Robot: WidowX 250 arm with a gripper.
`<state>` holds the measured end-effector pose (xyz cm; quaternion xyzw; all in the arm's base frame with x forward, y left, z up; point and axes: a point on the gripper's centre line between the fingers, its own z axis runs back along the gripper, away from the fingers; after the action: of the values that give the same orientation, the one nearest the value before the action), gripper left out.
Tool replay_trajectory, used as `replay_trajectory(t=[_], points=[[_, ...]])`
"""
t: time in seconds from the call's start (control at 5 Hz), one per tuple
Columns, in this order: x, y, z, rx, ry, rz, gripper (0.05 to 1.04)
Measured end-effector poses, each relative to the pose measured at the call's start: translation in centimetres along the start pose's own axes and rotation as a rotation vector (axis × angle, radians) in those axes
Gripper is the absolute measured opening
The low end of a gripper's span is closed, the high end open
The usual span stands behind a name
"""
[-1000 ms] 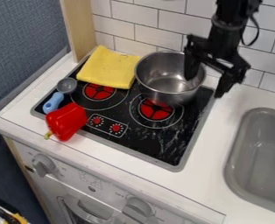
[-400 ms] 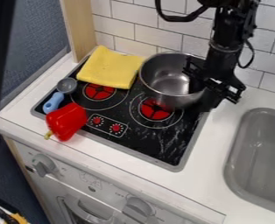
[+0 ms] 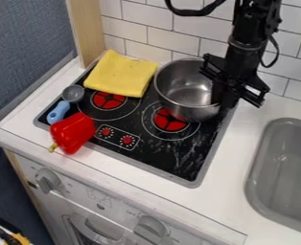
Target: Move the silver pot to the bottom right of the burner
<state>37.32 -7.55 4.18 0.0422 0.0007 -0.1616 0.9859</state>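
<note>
Touching the claw [image 3: 222,101] rim-side, silver pot [image 3: 184,90]

Looked Like a Toy Kitchen

Passed for a play kitchen, judging by the simplified fittings. Had a black cooktop [image 3: 179,165] with flat red burners [image 3: 168,123], a grey sink [image 3: 284,179] set into a white countertop [image 3: 236,165], and white wall tiles [image 3: 171,41] behind. Bore chunky grey knobs [image 3: 151,228] above an oven door [image 3: 97,229]. Held a silver pot [image 3: 194,113], yellow cloth [image 3: 121,74], blue-handled ladle [image 3: 58,112] and red bell pepper [image 3: 74,133].
</note>
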Motion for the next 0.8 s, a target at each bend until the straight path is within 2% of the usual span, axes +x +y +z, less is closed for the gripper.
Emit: replay_trajectory(t=[0.2, 0.4, 0.6, 0.8], points=[[-0.7, 2.0, 2.3, 0.011, -0.03, 0.027, 0.077], [-2.7, 2.5, 5.5, 0.008, -0.084, 0.021, 0.071], [-5.7, 1.8, 8.0, -0.005, -0.136, -0.013, 0.071], [-9.3, 0.6, 7.7, 0.004, -0.128, -0.069, 0.069]])
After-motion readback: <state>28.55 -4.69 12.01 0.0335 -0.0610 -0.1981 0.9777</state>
